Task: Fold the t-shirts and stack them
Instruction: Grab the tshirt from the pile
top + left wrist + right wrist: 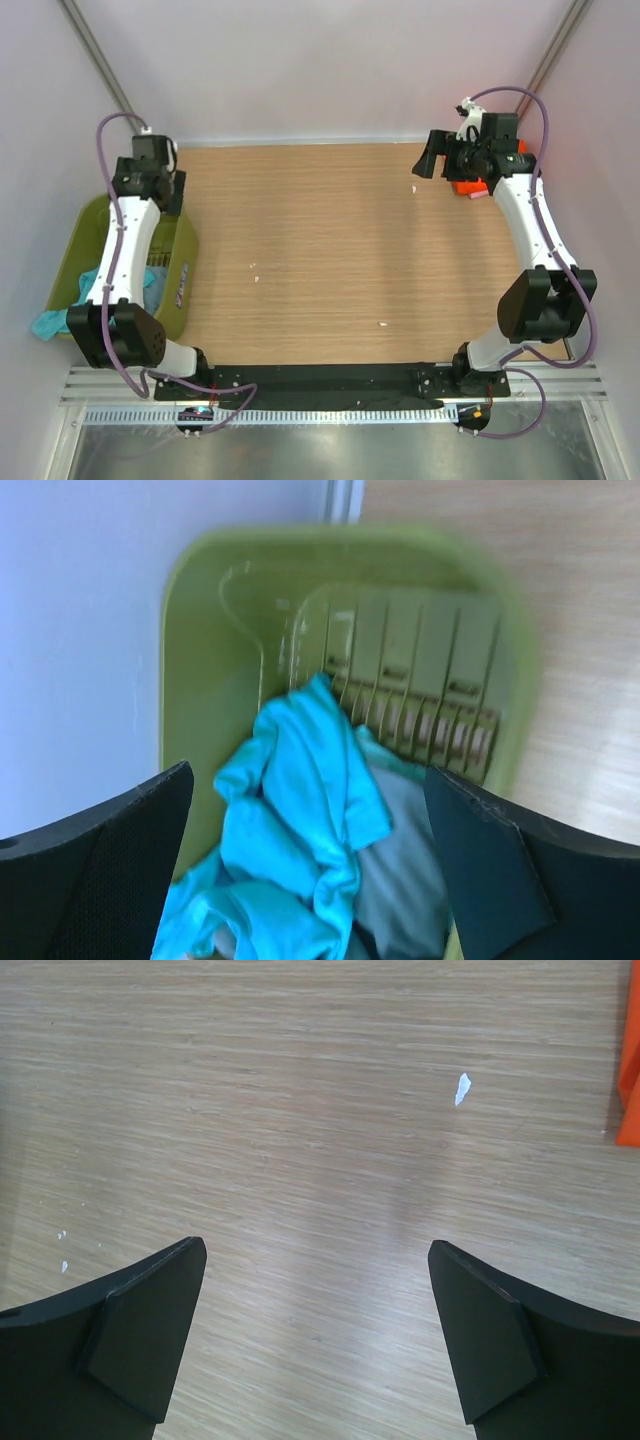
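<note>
Step in hand: judged to be fetching a shirt from the bin (215, 610), early in the task.
Left gripper (308, 772): fingers spread wide and holding nothing, above the bin at the left edge of the table (330, 240).
Turquoise shirt (285, 830): in the bin, crumpled on top, with one end spilling over the bin's outer rim.
Grey-blue shirt (405, 870): in the bin, under and beside the turquoise one.
Procedure: lower onto the highest turquoise ridge. Pinch that fold only, away from the grey-blue cloth. Lift straight up to clear the slotted wall before moving over the table.
Risk: both shirts may rise together, or a sleeve may snag in the slots.
Cloth: soft, matt and limp, with deep irregular folds. It is likely to sag and unroll when lifted.
Bin: olive-green rigid plastic with rounded corners, a smooth rim and a ribbed, slotted side.
Table: pale wood grain, flat, with a few white flecks (462, 1088).
Right gripper (317, 1250): fingers wide apart and empty, over bare wood near the far right corner.
Orange-red shirt (468, 188): at the far right corner, mostly hidden beneath the right arm, so its fold state cannot be told.
</note>
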Robot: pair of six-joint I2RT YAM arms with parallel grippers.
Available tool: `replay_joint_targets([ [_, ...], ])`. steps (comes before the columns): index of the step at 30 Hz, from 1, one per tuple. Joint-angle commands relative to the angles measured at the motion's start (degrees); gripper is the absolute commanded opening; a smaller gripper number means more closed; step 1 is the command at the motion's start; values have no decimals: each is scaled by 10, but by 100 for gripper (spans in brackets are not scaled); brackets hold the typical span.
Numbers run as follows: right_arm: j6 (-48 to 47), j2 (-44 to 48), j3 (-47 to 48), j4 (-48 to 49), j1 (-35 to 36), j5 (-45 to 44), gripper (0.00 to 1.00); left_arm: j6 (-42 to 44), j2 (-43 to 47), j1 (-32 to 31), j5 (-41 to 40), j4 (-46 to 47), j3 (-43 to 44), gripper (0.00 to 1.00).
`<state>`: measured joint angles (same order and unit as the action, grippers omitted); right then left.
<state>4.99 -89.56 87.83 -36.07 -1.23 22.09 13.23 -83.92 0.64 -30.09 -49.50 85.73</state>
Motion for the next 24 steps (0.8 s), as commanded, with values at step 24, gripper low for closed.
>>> replay_joint_targets([
  [24, 16, -32, 19, -6, -2, 34, 100, -22, -152, 233, 193, -12, -150, 54],
])
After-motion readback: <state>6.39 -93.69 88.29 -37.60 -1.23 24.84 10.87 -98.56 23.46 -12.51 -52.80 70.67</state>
